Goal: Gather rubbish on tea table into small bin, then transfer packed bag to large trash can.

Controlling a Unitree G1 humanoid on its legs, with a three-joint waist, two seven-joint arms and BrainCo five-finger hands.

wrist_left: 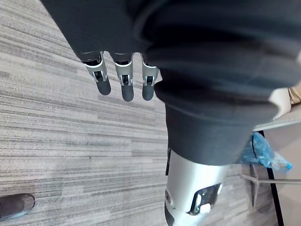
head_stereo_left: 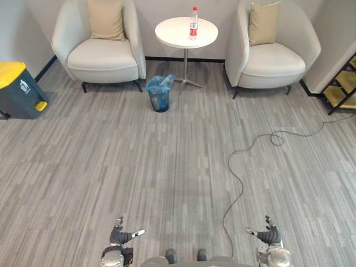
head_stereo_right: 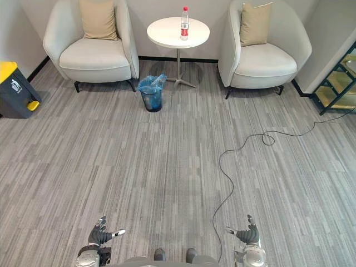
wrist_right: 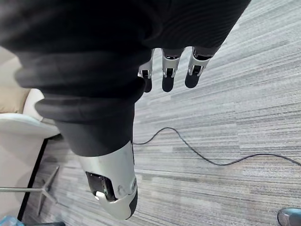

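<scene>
Left hand hangs low, fingers straight and empty, with bare carpet floor wide open ahead of it; far ahead and off to its left stands the large trash can, dark with a yellow lid, and straight ahead a pale armchair. Far ahead between both hands, the small bin, lined with a blue bag whose contents are too small to tell, stands on the floor just short of the round white counter, where a bottle stands upright, red cap up. Right hand hangs low too, fingers straight, holding nothing, a second armchair far ahead of it.
</scene>
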